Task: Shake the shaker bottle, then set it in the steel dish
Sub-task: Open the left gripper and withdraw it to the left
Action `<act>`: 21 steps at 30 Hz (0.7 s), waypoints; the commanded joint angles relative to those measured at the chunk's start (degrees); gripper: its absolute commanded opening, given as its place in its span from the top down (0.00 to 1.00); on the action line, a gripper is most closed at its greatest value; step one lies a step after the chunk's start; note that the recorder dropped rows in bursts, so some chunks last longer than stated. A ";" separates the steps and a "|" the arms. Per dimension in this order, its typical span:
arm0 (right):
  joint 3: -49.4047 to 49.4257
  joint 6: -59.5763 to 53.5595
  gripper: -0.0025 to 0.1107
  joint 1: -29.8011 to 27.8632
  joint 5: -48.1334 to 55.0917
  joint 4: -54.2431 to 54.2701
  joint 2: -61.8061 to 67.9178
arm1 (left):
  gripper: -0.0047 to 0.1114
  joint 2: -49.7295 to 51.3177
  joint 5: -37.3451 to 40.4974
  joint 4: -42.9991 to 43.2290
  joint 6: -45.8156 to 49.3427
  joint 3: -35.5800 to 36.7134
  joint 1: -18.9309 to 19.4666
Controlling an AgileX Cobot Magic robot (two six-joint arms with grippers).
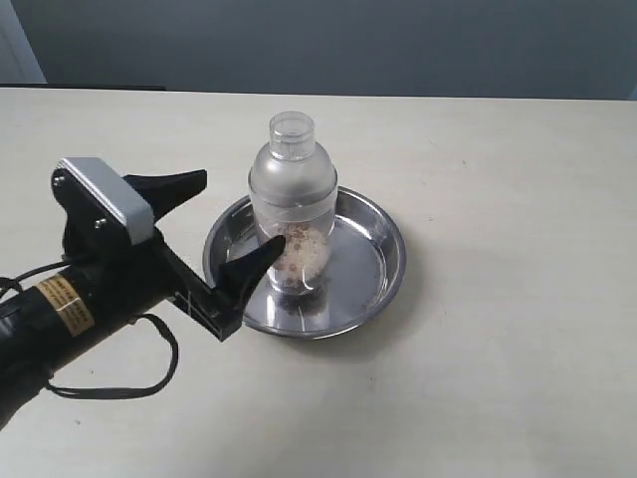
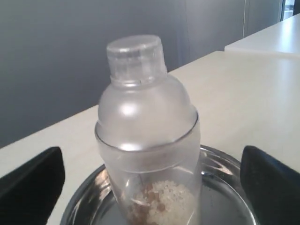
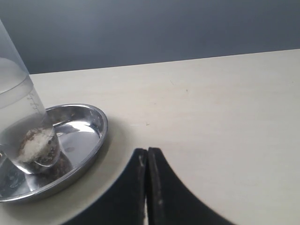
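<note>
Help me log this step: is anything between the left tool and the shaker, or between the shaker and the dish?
Nothing visible. The shaker stands upright in the dish. The left tool is open with a finger on each side of it, and no object lies between.

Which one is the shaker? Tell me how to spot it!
Look at the wide pale cream table and find the round shiny steel dish near its middle. Standing upright in that dish is the shaker bottle: clear frosted plastic, with a domed top, a small round cap and brownish granules at the bottom. It is the only tall see-through thing there.
</note>
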 commanded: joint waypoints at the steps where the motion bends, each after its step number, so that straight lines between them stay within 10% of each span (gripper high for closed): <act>1: 0.07 -0.03 0.98 0.10 -0.57 -0.07 -0.22 | 0.15 -7.16 -0.52 -0.99 0.15 2.93 -0.02; 21: 0.07 -0.03 0.98 0.10 -0.57 -0.07 -0.22 | 0.93 -42.78 14.72 -10.56 0.75 7.09 -0.02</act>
